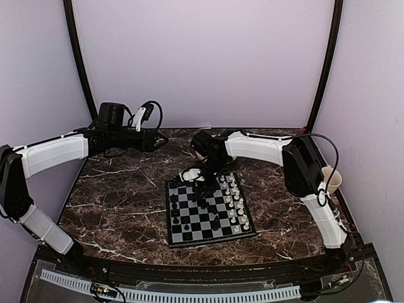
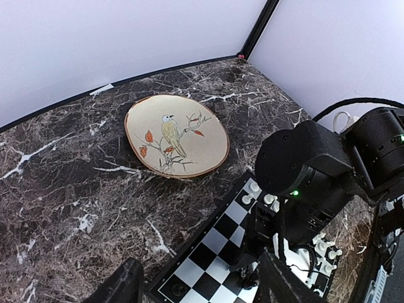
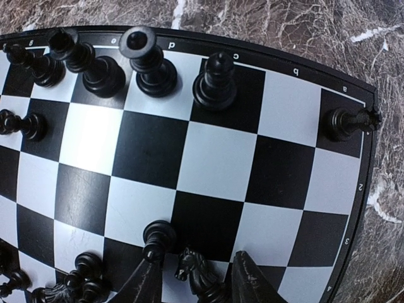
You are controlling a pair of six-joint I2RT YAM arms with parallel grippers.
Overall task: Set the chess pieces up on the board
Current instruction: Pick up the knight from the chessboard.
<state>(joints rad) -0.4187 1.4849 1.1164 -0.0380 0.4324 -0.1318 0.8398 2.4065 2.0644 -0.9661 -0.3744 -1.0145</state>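
Observation:
The board (image 1: pixel 189 238) lies mid-table. White pieces (image 1: pixel 235 203) stand in two rows along its right side. Black pieces (image 1: pixel 175 213) stand on its left side and middle. My right gripper (image 1: pixel 203 177) is low over the board's far edge. In the right wrist view its fingers (image 3: pixel 144 285) straddle a tilted black knight (image 3: pixel 201 279), with board showing between the knight and the left finger. A black pawn (image 3: pixel 158 237) stands just beyond the left fingertip. My left gripper (image 2: pixel 202 287) is open and empty, high over the table's back left.
A round beige plate with a bird painting (image 2: pixel 177 136) lies behind the board's far edge. A paper cup (image 1: pixel 331 178) stands at the table's right edge. Black back-row pieces (image 3: pixel 145 60) line the board's edge, with a black piece (image 3: pixel 347 123) on the corner square.

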